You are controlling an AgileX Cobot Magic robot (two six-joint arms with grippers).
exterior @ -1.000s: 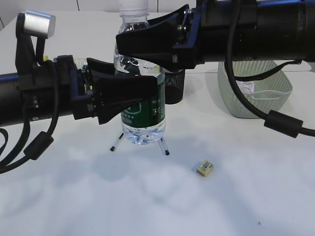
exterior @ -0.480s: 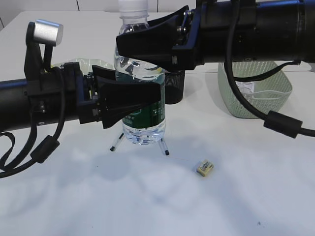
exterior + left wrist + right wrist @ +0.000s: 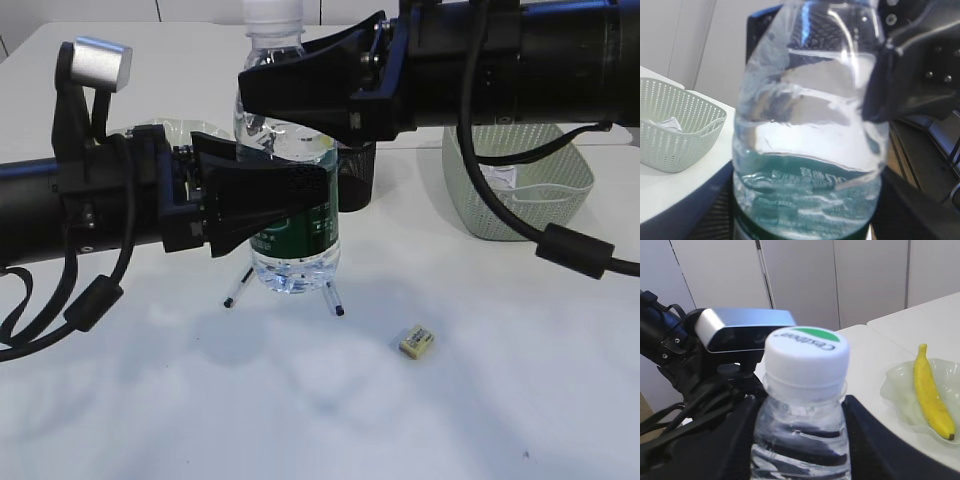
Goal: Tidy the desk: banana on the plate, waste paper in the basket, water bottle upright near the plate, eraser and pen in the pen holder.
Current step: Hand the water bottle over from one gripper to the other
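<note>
**Clear bottle held upright between two grippers**

Clear plastic, white-capped and green-labelled, the water bottle point(image 3: 292, 170) stands upright, its base well above the desk point(image 3: 300, 400). The right gripper point(image 3: 300, 85) clamps its shoulder below the cap. The left gripper point(image 3: 275, 195) straddles the label; whether those jaws press it, I cannot tell. Two pens point(image 3: 285, 292) lie under the bottle. The pale eraser point(image 3: 416, 341) sits nearer the front edge. The basket point(image 3: 520, 185), holding paper, stands by the far right edge; the banana point(image 3: 931, 392) lies on the plate point(image 3: 900, 385).
</note>
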